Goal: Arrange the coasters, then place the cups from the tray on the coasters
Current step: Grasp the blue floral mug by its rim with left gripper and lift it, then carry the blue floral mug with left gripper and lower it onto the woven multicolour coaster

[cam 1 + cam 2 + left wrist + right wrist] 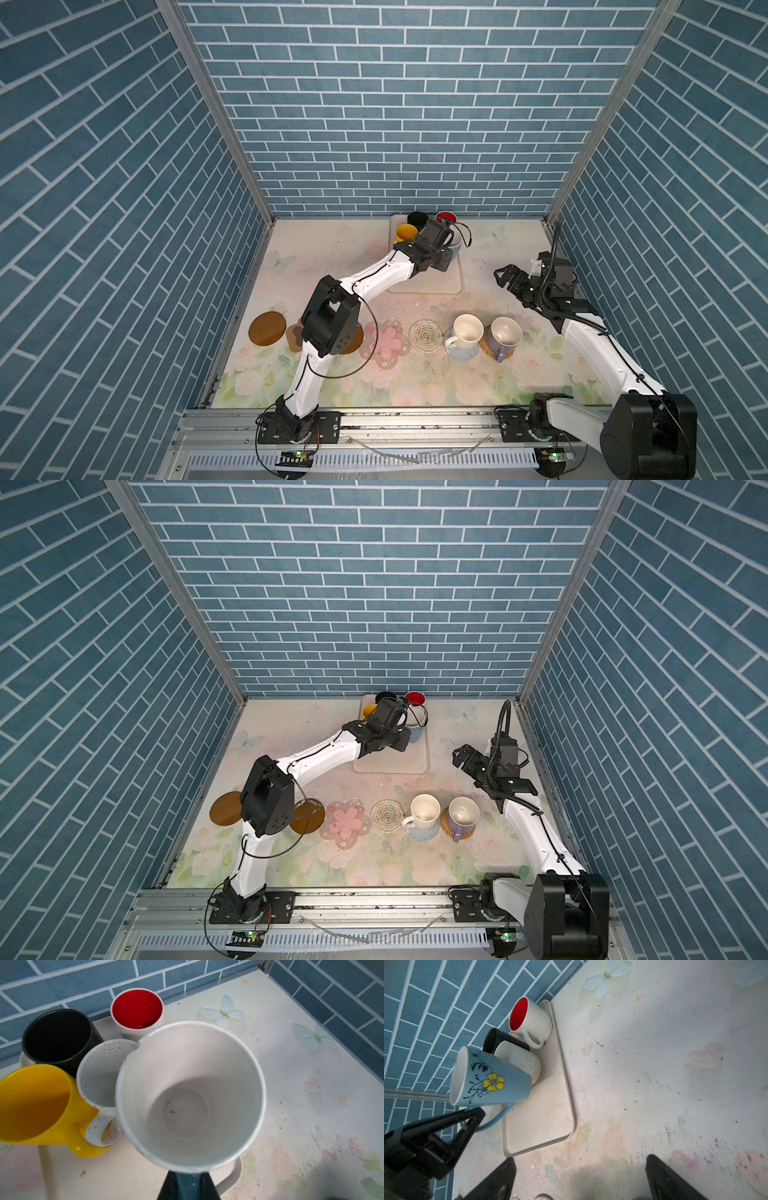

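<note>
Blue mug [500, 1084]: handle clamped in left gripper [473, 1118], body hanging tilted beyond the fingertips, above the tray [550, 1126]. Bare white woven coaster [425, 336] lies behind the hand, back toward this arm's base. Right gripper [505, 276] gaping, empty, well apart.

No writing, label, brand, number or sign can be read in any view. The nearest thing to a mark is on the light blue mug [500, 1082], gripped by its handle in the left claw [475, 1115]. Its wall carries a painted yellow flower with black sprigs and no letters.
</note>
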